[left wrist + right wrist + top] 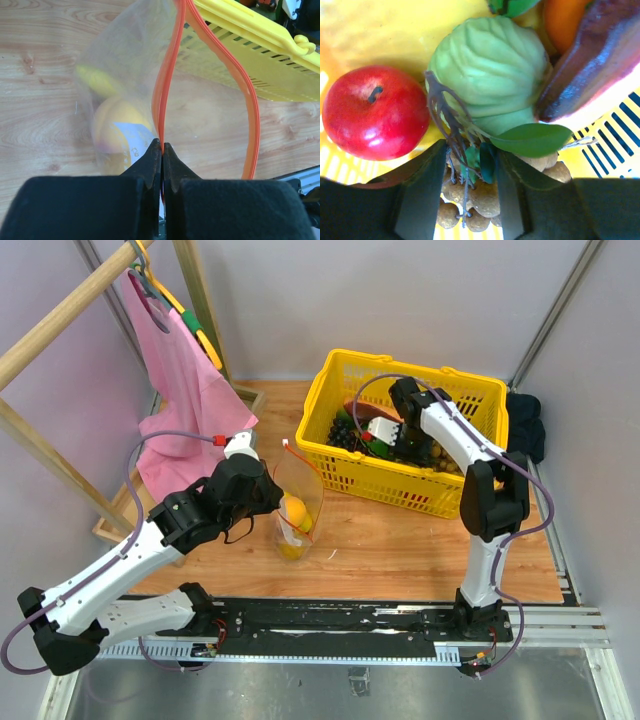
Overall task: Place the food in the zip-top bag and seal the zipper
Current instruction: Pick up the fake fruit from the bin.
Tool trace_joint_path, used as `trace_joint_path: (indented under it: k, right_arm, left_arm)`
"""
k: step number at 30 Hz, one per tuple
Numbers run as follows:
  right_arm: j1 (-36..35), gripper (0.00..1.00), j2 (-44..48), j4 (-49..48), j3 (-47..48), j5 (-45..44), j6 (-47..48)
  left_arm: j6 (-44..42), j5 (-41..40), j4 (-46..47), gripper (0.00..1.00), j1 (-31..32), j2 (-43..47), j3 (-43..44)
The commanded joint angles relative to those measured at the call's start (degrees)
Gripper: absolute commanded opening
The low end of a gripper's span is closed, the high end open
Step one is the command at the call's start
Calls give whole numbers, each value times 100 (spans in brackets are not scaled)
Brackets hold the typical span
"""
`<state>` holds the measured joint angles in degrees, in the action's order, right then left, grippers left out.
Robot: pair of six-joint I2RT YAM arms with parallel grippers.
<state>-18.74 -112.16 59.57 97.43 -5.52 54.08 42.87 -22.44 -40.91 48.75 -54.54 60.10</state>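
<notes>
One wooden table (400, 550) carries everything. At its far left stands a timber rack (60, 310) draped with a pink cloth (180, 390); at the back, just right of centre, sits a yellow basket (345, 375).

Just left of the basket and nearer, the bag (300, 480) stands upright, long axis vertical and mouth up. Its zipper (157, 110) is unsealed: the two red strips bow well apart and meet at the left gripper (162, 145), whose jaws are fully closed on the strip at that end. A peach (117, 125) lies inside the bag near the bottom, with a pale sticker (132, 137) too blurred to read.

The right gripper (470, 165) reaches down into the basket, jaws about half apart on either side of the cluster (470, 200) of tan balls. Whether they pinch it cannot be told. Crowding that cluster are a purple-brown sweet potato, a green vegetable (490, 70) and a red apple (375, 112), and a leaf (530, 140) lies across the right finger.
</notes>
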Motion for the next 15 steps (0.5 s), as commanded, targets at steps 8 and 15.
trace_joint_path:
  k: [8,15]
  right_arm:
    - [51,10,204,-464,-34,-411,-255]
    - [55,1,689,-630,75,-65,-558]
  left_arm:
    - [-12,-125,-58,0,-25,101,192]
    - [-15,-114,-47,0,-24,68,226]
